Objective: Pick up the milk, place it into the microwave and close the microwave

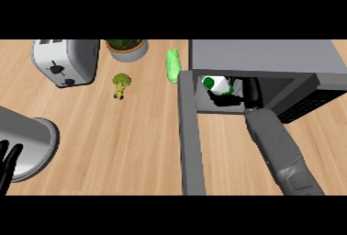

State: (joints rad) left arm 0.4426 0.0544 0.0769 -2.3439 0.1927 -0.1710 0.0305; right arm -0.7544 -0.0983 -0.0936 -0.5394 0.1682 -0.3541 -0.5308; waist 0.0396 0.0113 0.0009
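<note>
The grey microwave (264,55) stands at the upper right with its door (190,137) swung wide open toward me. Inside its cavity sits the white milk carton (218,84) with green markings. My right forearm reaches into the cavity, and my right hand (249,92) is beside the carton on its right; black fingers (227,100) curl under and around the carton's lower part. Part of the hand is hidden by the cavity's shadow. My left hand (8,163) rests at the left edge with straight fingers up, holding nothing.
A silver toaster (64,61) stands at the upper left, a potted plant (126,48) beside it. A broccoli floret (120,84) lies on the wooden counter, a green bottle (173,65) left of the microwave. A grey round pot (27,140) sits by my left hand.
</note>
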